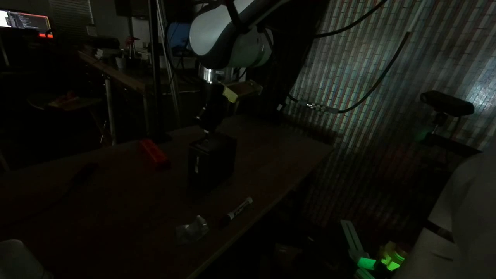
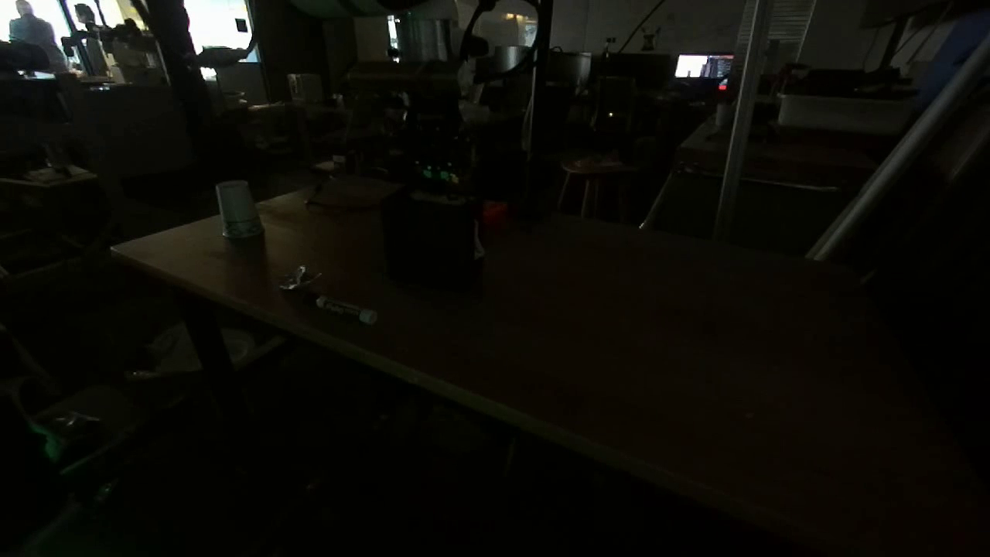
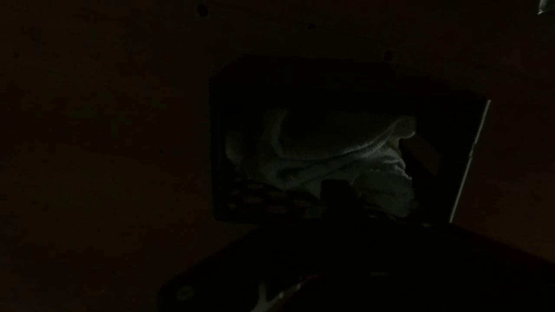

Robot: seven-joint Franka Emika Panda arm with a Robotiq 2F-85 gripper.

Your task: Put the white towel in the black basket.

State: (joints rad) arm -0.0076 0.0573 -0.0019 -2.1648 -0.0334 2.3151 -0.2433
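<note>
The black basket (image 1: 213, 166) stands upright on the dark table, also in an exterior view (image 2: 430, 244) and the wrist view (image 3: 215, 143). The white towel (image 3: 338, 138) lies crumpled inside the basket in the wrist view, mostly toward its far side. In the exterior views the towel is not clearly seen behind the walls. My gripper (image 1: 208, 131) points down at the basket's opening. In the wrist view its dark fingertip area (image 3: 336, 193) overlaps the near part of the towel. The light is too low to tell whether the fingers are apart or touch the towel.
A marker (image 1: 237, 210) and a clear crumpled wrapper (image 1: 192, 229) lie near the basket, close to the table edge. A red object (image 1: 154, 152) lies behind the basket. A white cup (image 2: 238, 209) stands upside down at the table's end. The room is very dark.
</note>
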